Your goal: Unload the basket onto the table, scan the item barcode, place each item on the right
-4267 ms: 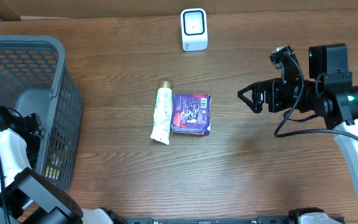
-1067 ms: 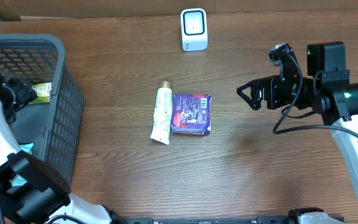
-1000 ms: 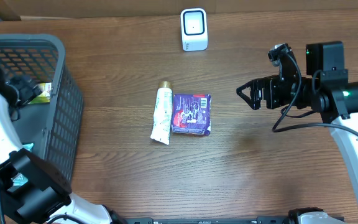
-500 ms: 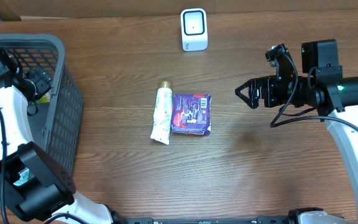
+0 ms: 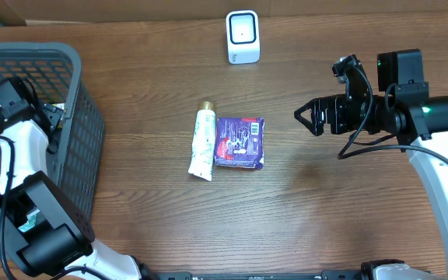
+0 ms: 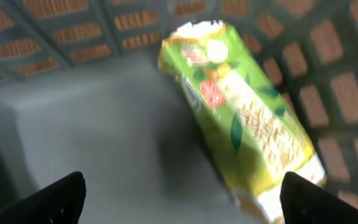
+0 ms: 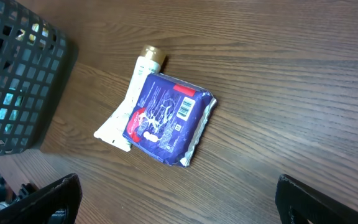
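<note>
Wooden table point(image 5: 325, 233), seen from the room, with two arms at work over it. Item one: a dark plastic mesh basket point(image 5: 84, 155) at the left end of the table. Item two: a green packet point(image 6: 241, 118) with printed leaves and a red mark, lying on the basket floor close against the mesh wall. Item three: the left gripper point(image 6: 188, 199), reaching down inside the basket, its two fingers spread wide. The green packet shows ahead of them and is not gripped, and nothing is held. Item four: a purple packet point(image 5: 239, 142), flat on the bare wood near the middle of the table. Its printed face is up, with a white barcode point(image 7: 184, 107) on that face. Item five: a white tube point(image 5: 202, 144) with a gold cap, lying alongside the purple packet on the basket side. Its cap points to the far edge, and the packet's edge touches it and partly overlaps it. Item six: a small white scanner point(image 5: 243, 36), standing upright at the far edge of the table. It is well apart from the packet and the tube and roughly in line with them. Item seven: the right gripper point(image 5: 308, 121), hanging above the right half of the table and pointed towards the purple packet. Its jaws are spread fully wide and hold nothing, and it is well clear of both packet and scanner.
</note>
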`<state>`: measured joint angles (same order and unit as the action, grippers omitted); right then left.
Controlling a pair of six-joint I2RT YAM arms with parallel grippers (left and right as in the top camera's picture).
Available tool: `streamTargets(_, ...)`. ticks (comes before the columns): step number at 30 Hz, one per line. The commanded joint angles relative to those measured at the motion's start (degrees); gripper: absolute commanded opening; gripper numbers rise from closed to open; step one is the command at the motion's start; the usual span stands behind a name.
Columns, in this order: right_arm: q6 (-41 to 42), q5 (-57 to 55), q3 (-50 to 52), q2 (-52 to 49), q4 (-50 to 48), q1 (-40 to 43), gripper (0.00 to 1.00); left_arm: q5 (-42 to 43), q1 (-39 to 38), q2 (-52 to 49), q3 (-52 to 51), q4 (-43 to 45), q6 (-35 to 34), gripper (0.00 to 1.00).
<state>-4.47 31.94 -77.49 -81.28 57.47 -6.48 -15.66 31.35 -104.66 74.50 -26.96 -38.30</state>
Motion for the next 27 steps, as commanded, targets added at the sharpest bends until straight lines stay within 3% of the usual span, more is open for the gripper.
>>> streamTargets(1, 0.2, -0.2, 0.3, 0.1, -0.2, -0.3, 1.0, -2.5, 0.1, -0.1, -1.8, 3.5, -3.5, 0.91)
streamTargets(22, 0.2, -0.2, 0.3, 0.1, 1.4, -0.3, 1.0, -0.8, 0.1, -11.7, -3.2, 14.9, -4.2, 0.89)
streamTargets(24, 0.2, -0.2, 0.3, 0.1, 1.4, -0.3, 1.0, -0.8, 0.1, -12.6, -3.2, 15.0, -4.1, 0.79)
streamTargets(27, 0.2, -0.2, 0.3, 0.1, 1.3, -0.3, 1.0, -0.8, 0.1, -13.0, -3.2, 14.5, -3.9, 0.42)
